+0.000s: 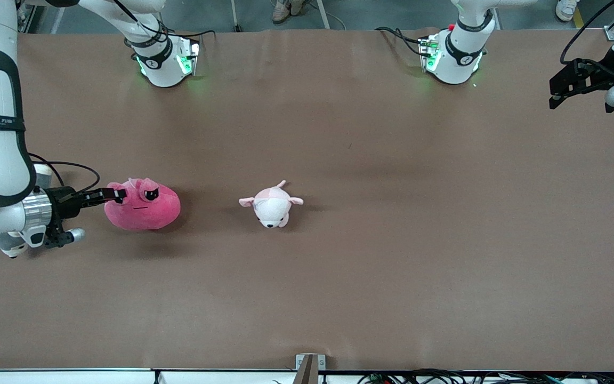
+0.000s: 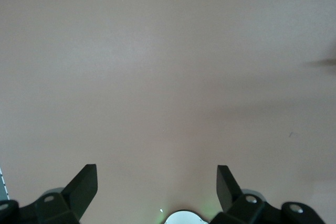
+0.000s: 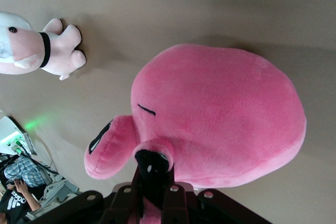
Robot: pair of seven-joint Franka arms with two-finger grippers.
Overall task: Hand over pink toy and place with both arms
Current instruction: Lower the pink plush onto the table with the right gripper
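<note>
The right gripper [image 1: 118,195] has its two black fingers pressed together on a small ear flap at the edge of the pink toy [image 1: 144,205], pinching that bit of plush between the pads; in the right wrist view the fingers [image 3: 149,169] close on the flap with the toy's round body bulging just ahead of them. The pink toy sits toward the right arm's end of the table [image 1: 392,266], its angry black eyes turned up, its mass lying past the fingertips on the side away from the right arm's wrist; whether it rests on the brown surface or is lifted slightly cannot be told. The left gripper [image 1: 565,88] hangs over the table's edge at the left arm's end, well apart from the toy, its jaws standing wide open and holding nothing; the left wrist view shows its two fingers [image 2: 84,187] spread apart over bare brown tabletop. That arm waits. A pale pink-and-white plush animal [image 1: 271,205] lies on the table near the pink toy, toward the left arm's end from it, untouched by either gripper. No container is in view.
</note>
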